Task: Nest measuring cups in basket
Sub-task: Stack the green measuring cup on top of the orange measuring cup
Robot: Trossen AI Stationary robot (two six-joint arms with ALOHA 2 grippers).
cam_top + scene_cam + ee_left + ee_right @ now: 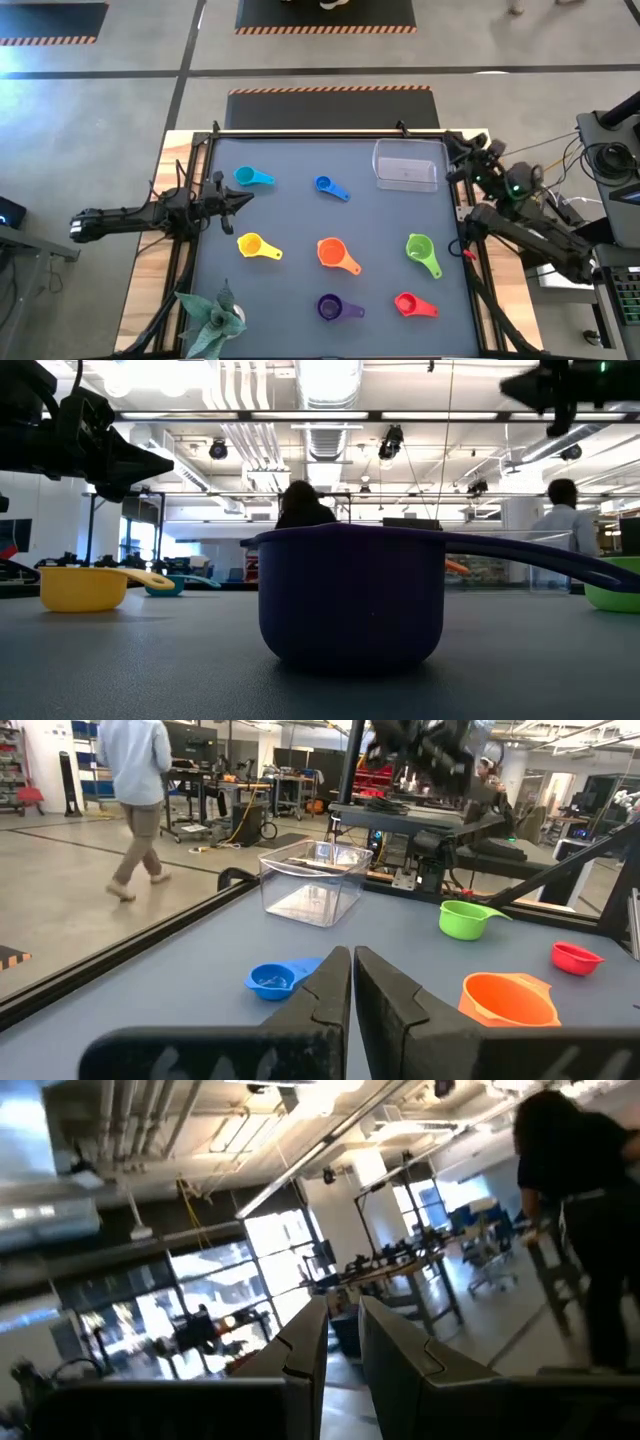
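Seven measuring cups rest on their bases, scattered over the grey table: teal, blue, yellow, orange, green, purple and red. The clear basket stands at the far right with no cup in it. My left gripper hangs level over the table's left side, shut and holding nothing; the blue cup lies ahead of it. My right gripper is raised at the far right edge beside the basket, tilted upward, fingers close together with nothing between them.
A green paper-like plant stands at the near left corner. A black rail frames the table. People move in the room beyond the table. Bare table lies between the three rows of cups.
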